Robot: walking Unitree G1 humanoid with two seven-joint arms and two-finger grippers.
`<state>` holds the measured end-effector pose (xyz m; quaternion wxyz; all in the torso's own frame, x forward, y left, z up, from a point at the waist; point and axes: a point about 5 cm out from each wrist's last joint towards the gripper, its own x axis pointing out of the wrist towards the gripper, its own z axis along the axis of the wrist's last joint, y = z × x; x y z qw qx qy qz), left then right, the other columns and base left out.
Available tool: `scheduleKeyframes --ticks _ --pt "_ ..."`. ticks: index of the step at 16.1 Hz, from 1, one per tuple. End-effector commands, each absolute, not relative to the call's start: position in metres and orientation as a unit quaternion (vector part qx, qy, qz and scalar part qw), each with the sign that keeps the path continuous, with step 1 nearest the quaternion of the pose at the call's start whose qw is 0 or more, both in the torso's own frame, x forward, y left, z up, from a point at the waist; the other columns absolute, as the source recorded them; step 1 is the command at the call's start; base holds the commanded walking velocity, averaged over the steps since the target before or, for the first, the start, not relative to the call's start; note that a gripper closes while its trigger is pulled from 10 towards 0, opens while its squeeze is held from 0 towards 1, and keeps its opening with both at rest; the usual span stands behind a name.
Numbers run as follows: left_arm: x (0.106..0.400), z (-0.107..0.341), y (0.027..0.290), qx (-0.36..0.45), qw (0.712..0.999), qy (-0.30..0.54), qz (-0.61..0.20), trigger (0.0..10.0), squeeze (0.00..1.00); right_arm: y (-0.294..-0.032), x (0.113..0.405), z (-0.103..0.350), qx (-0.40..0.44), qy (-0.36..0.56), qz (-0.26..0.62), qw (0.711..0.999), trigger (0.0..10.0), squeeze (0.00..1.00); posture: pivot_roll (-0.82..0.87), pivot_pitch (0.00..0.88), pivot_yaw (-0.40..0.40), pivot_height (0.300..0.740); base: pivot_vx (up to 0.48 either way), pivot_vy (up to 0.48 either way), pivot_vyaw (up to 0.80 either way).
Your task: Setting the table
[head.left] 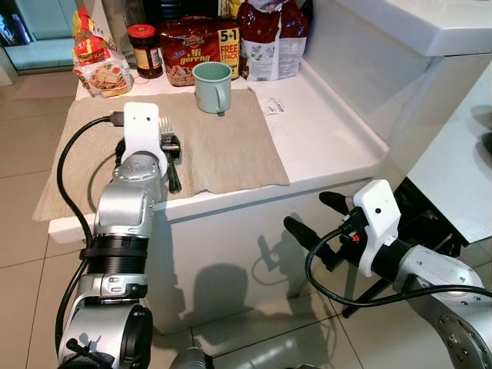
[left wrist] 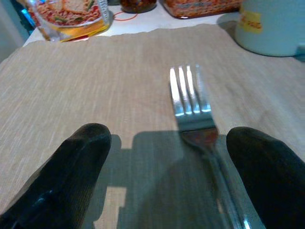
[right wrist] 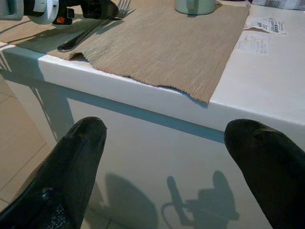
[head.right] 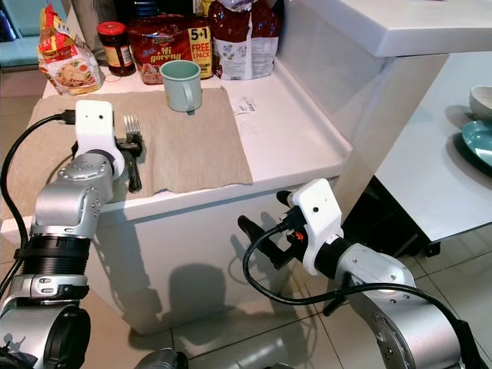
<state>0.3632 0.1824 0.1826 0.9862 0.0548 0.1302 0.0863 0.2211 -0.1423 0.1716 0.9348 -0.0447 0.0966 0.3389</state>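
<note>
Left pincer (left wrist: 162,176) partly hiding fork (left wrist: 190,102)

Beige placemat (head.left: 223,146), pale-green mug (head.left: 212,86)

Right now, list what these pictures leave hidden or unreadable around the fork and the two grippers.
- Fork: in the left eye view the left gripper covers the middle of it; the left wrist view's lower edge cuts off the handle.
- Paper slip beside the placemat: print too small to read.
- Bowl and plate on the neighbouring table: cut off by the right eye view's edge.
- Right gripper: open in front of the counter, holding nothing.
</note>
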Motion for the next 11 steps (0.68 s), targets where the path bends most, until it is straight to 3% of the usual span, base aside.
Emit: scheduleKeyframes --ticks 1,3,5,6,7,11 --pt "0.3646 0.1899 0.1782 0.053 0.988 0.124 0.07 5.4 0.0 -0.1425 0.2205 0.1714 -0.045 0.096 0.342 0.934 10.0 0.0 -0.03 0.009 -0.008 0.74 0.0 0.0 0.0" --pt "0.3636 0.1912 0.1752 0.053 0.989 0.127 0.058 5.3 0.0 -0.143 0.2201 0.171 -0.045 0.097 0.342 0.934 10.0 0.0 -0.03 0.009 -0.008 0.74 0.0 0.0 0.0" --pt "0.363 0.1861 0.1757 0.059 0.986 0.143 0.056 2.8 0.0 -0.1424 0.2199 0.1699 -0.048 0.101 0.345 0.932 10.0 0.0 -0.02 0.01 -0.007 0.74 0.0 0.0 0.0" --pt "0.3628 0.1852 0.1762 0.059 0.986 0.148 0.055 0.5 0.0 -0.1419 0.2195 0.1687 -0.05 0.105 0.348 0.93 10.0 0.0 -0.02 0.01 -0.008 0.74 0.0 0.0 0.0" --pt "0.3625 0.1851 0.1765 0.059 0.985 0.151 0.054 0.0 0.0 -0.1416 0.2193 0.1681 -0.051 0.107 0.35 0.929 10.0 0.0 -0.02 0.008 -0.012 0.74 0.0 0.0 0.0" --pt "0.3607 0.1838 0.1772 0.062 0.984 0.16 0.047 0.0 0.0 -0.1405 0.2199 0.1666 -0.053 0.111 0.355 0.927 10.0 0.0 -0.02 0.008 -0.016 0.74 0.0 0.0 0.0"
